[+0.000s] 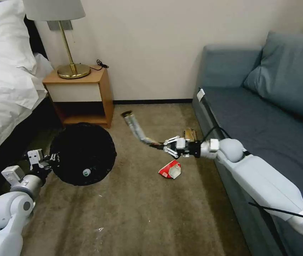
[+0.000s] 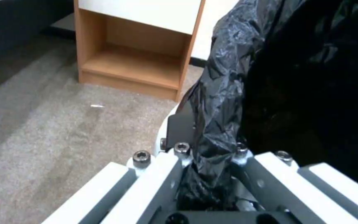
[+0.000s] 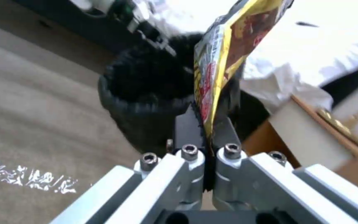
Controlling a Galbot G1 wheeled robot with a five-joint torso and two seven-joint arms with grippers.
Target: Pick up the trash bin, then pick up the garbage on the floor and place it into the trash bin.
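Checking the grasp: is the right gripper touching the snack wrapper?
Touching. The right wrist view shows the right gripper with its fingers pinched on the snack wrapper.

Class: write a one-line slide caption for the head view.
Left pincer grips black-lined round bin; right pincer holds crumpled snack wrapper above carpet.

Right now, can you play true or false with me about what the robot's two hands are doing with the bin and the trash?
1. The left gripper is pinching the black bag at the rim of the trash bin. True.
2. The right gripper is empty. False: it is shut on the snack wrapper.
3. The red-and-white paper packet lies on the carpet. True.
4. The wrapper is already inside the bin. False: it is held in the air, off to the bin's side.
5. The lamp stands on the sofa. False: it stands on the nightstand.
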